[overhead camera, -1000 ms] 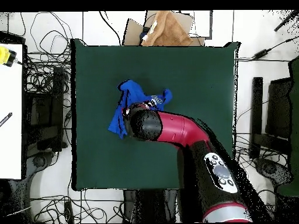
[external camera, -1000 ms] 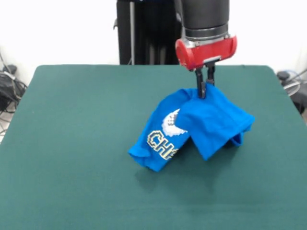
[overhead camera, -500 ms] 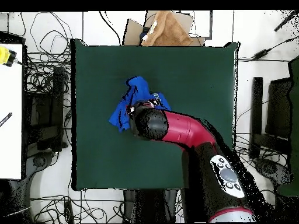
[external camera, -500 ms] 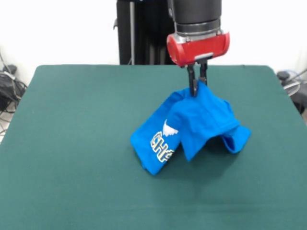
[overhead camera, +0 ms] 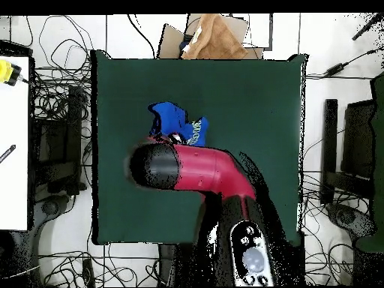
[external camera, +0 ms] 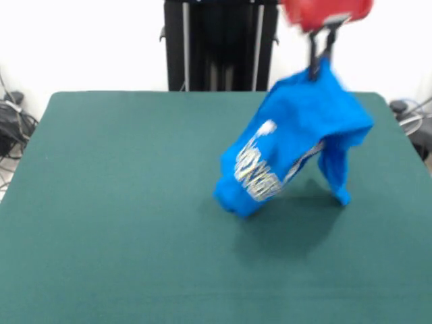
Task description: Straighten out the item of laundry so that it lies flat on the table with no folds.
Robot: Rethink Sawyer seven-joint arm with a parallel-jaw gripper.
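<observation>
The item of laundry (external camera: 297, 145), a bright blue T-shirt with white lettering, hangs bunched and lifted off the green table (external camera: 121, 202). Only its lowest corner near the lettering looks close to the cloth surface. My gripper (external camera: 320, 57) is high at the top right of the front view, shut on the shirt's top edge. In the overhead view the shirt (overhead camera: 174, 121) shows above the red arm (overhead camera: 202, 169), which hides the gripper.
A brown cloth on cardboard (overhead camera: 210, 37) lies beyond the table's far edge in the overhead view. Cables and black stands surround the table. A white bench (overhead camera: 11, 142) stands at the left.
The gripper has risen and swung toward the front view's right, pulling the shirt up off the table. The shirt now hangs and swings where earlier much of it rested on the cloth.
</observation>
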